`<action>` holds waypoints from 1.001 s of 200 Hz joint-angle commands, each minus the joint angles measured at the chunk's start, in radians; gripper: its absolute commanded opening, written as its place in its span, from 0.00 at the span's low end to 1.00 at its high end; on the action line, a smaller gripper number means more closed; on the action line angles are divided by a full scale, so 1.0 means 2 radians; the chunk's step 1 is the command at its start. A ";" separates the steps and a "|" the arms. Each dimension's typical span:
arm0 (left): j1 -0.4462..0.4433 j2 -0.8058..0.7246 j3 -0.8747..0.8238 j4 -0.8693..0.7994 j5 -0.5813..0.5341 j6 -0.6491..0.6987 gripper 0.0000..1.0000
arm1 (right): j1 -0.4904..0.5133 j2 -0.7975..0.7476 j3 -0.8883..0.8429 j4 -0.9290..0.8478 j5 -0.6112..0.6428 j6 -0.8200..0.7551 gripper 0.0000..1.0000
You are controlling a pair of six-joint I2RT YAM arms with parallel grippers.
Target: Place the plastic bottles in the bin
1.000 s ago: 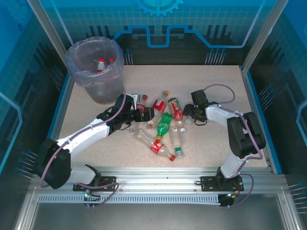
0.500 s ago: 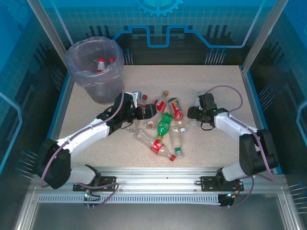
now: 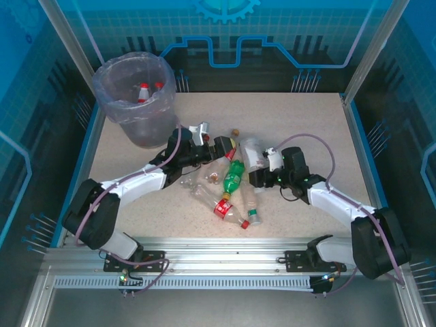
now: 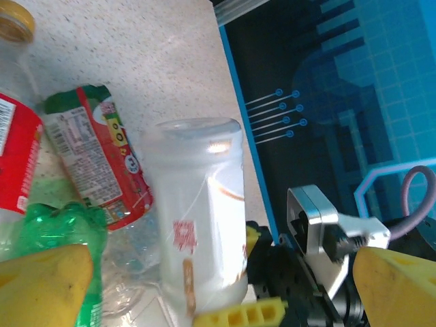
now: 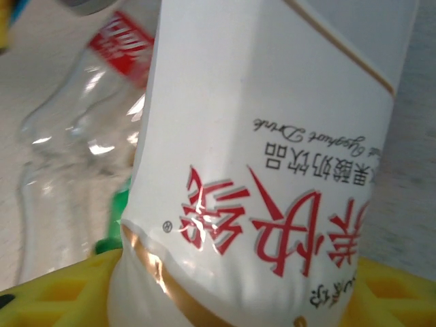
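The worktop (image 3: pixel 306 122) is a pale speckled slab with a blue lip along its left and right edges. An aluminium rail (image 3: pixel 225 248) carrying both arm bases runs along its near edge. Blue translucent panels (image 3: pixel 272 27) printed with a fine grid close in the space, held by slanted metal posts (image 3: pixel 71 41).

The bin (image 3: pixel 146 129) stands in the far left corner of the worktop, its crinkly liner folded over the rim. Two red-capped bottles (image 3: pixel 143 92) lie inside it.

The other bottles are bunched at the middle of the worktop. They include a green bottle (image 3: pixel 234 177), a red-labelled bottle (image 3: pixel 223 208) towards the near edge, and a clear bottle (image 3: pixel 249 197) just beside it.

The right gripper (image 3: pixel 257 174) reaches in from the right. Its yellow pads sit on either side of the cap end of a white bottle (image 4: pixel 197 204), which is tilted base-up over the pile. It appears to be grasping it, though the close view is too tight to be sure how firmly.

The left gripper (image 3: pixel 223 146) hovers at the far left side of the pile, fingers spread wide and holding nothing.
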 commanded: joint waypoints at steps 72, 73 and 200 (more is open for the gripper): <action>-0.022 0.063 -0.004 0.097 0.036 -0.083 0.91 | 0.052 0.031 0.010 0.102 -0.060 0.008 0.60; -0.022 0.064 -0.004 0.097 0.036 -0.084 0.91 | 0.053 0.031 0.010 0.102 -0.060 0.008 0.60; -0.025 0.088 -0.020 0.120 0.021 -0.105 0.79 | 0.075 0.038 0.026 0.095 -0.043 0.003 0.59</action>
